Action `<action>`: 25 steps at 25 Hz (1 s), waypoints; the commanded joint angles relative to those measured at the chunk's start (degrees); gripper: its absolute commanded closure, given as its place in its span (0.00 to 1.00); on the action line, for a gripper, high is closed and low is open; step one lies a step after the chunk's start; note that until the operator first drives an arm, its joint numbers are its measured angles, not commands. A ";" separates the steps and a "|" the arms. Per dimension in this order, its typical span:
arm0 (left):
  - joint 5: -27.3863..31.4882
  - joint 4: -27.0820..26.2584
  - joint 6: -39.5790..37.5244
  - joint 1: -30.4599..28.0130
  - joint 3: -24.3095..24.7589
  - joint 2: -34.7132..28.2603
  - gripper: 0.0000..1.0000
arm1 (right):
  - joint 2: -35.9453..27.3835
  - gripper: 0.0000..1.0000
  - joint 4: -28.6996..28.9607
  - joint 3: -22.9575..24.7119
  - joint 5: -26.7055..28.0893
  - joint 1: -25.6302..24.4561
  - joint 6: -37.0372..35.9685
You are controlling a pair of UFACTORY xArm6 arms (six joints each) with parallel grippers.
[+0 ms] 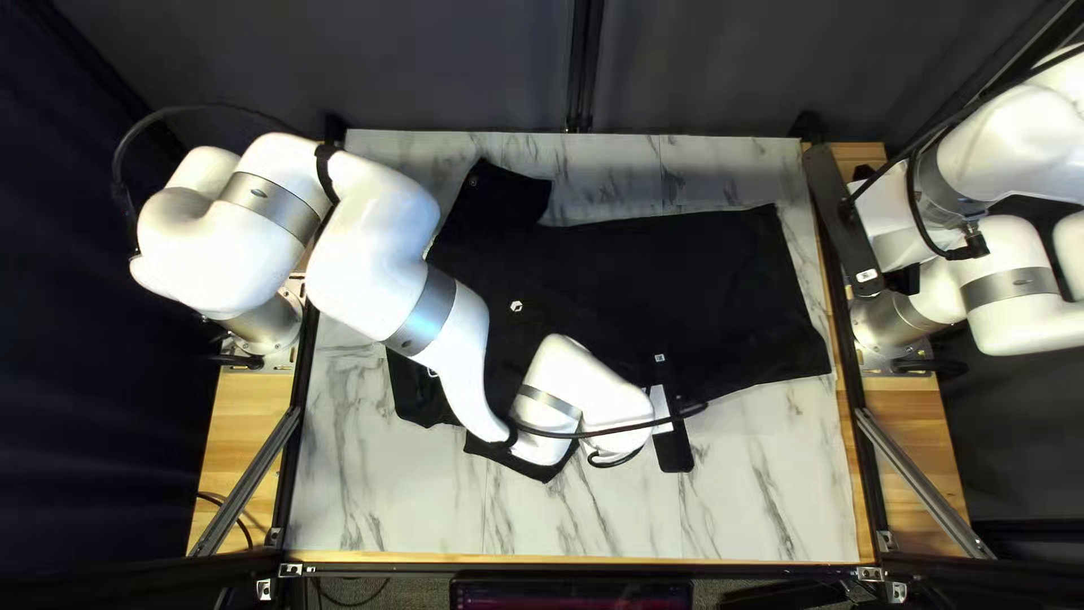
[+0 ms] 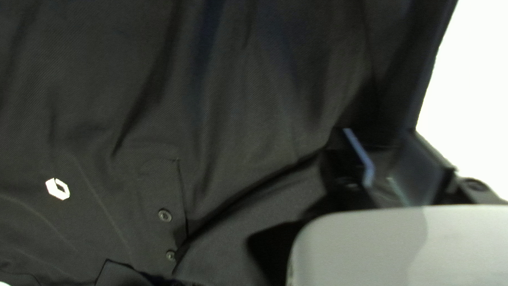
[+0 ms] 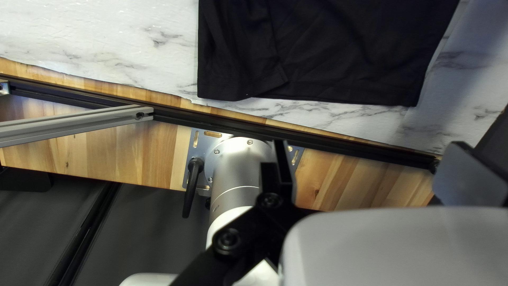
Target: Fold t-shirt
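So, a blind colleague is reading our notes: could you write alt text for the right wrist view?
The lower end of a black shirt lies on a marbled tabletop. The open right gripper holds nothing; my right arm's base stands on wood beyond the marbling.

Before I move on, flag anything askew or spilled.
The polo shirt isn't flat: in the left wrist view, a crease runs from its buttons toward my left gripper. I see no spill or damage.

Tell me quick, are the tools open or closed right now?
Left tool: partly open, at the black polo shirt.
Right tool: wide open, holding nothing.
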 commanded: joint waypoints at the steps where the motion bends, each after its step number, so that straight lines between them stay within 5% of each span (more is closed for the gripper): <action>1: 1.85 1.57 -1.21 0.02 0.56 -1.83 1.00 | 0.00 0.00 0.00 0.00 0.00 0.00 0.00; 25: 11.55 8.14 -4.34 2.31 1.01 -7.93 1.00 | 0.00 0.00 0.00 0.00 0.00 0.00 0.00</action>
